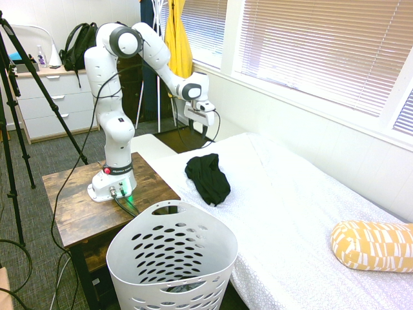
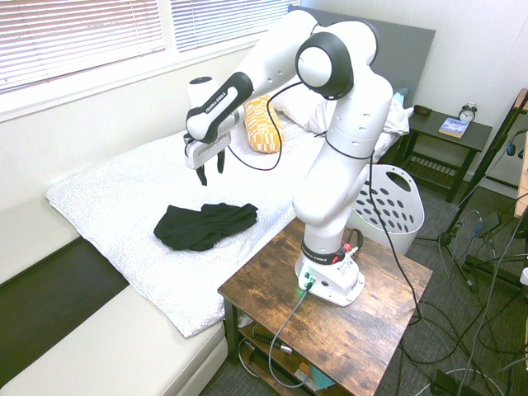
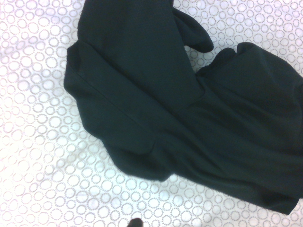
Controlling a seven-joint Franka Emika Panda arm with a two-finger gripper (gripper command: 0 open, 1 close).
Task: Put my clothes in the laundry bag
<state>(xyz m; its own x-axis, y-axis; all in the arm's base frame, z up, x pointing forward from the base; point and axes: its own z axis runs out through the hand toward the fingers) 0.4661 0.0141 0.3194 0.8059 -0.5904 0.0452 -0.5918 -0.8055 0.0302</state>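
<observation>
Nearby, white laundry basket (image 1: 171, 258) beside bed, black garment (image 1: 208, 177) on bedspread, fingers (image 2: 209, 166) spread above.

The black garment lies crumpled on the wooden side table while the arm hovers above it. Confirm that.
Not quite. The black garment lies crumpled on the white bedspread, not the wooden side table, as the second exterior view shows. The gripper does hover above it.

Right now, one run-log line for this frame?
phase: approach | gripper: open, empty, hanging above the black garment | garment: crumpled on white bedspread | laundry basket: beside bed, garment not yet in
</observation>
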